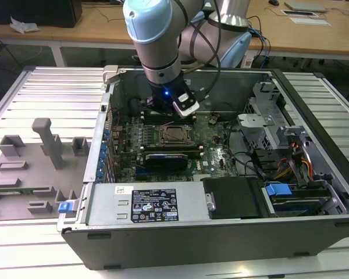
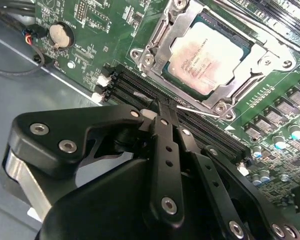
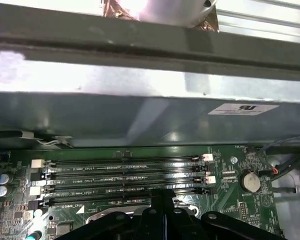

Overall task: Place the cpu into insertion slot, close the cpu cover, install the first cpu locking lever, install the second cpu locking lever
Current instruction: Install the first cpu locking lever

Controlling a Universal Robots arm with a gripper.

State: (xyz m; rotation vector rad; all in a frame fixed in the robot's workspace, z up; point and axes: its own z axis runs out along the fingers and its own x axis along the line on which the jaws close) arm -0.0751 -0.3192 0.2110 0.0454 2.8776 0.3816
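Inside the open grey metal computer case [image 1: 221, 250], in the exterior view, the black two-fingered gripper [image 1: 177, 115] hangs from the pale blue and silver arm [image 1: 154, 35] over the green motherboard [image 1: 215, 139]; it is just on the far side of the square dark-framed insertion slot [image 1: 174, 135], so the slot lies close by, toward the near side from the fingers.

In the second wrist view the pale silver-beige square cpu [image 2: 207, 57] sits flat in that slot; the thin silver-grey cpu cover [image 2: 162, 35] lies down around it, its window showing the chip's face; the black fingertips [image 2: 162, 116] are pressed together with no gap, over the long black memory slots [image 2: 130, 87] just beside the socket's edge; a thin bright wire locking lever [image 2: 205, 112] runs from the tips along that edge, its long axis parallel to those slots; whether the tips pinch it or merely touch it, I cannot tell.

In the first wrist view the joined fingers sit by the memory slots, with the grey case wall [image 3: 140, 120] beyond them.
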